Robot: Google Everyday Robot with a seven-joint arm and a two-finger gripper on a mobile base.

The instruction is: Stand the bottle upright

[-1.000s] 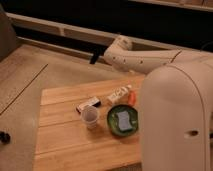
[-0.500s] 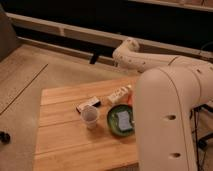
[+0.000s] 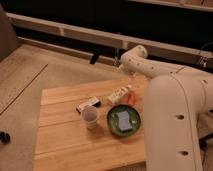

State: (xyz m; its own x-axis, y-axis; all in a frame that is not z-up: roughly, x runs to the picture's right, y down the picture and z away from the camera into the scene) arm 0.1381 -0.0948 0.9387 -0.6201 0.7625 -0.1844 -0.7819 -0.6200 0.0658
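The gripper hangs at the tip of the white arm, over the table near its far edge and well apart from everything on the wood. Its fingers stand spread apart; they hold nothing and touch nothing.

The bottle lies on its side on the wooden table, in the far right part of the top, slanted with one end toward the far edge. An orange bit sits against its right end; whether that is the cap cannot be told.

Just in front of the bottle sits a green bowl holding a grey-blue pad. Left of the bowl and very near it stands a translucent cup, upright; what it holds, if anything, cannot be made out. Just behind the cup lies a flat black-and-white box.
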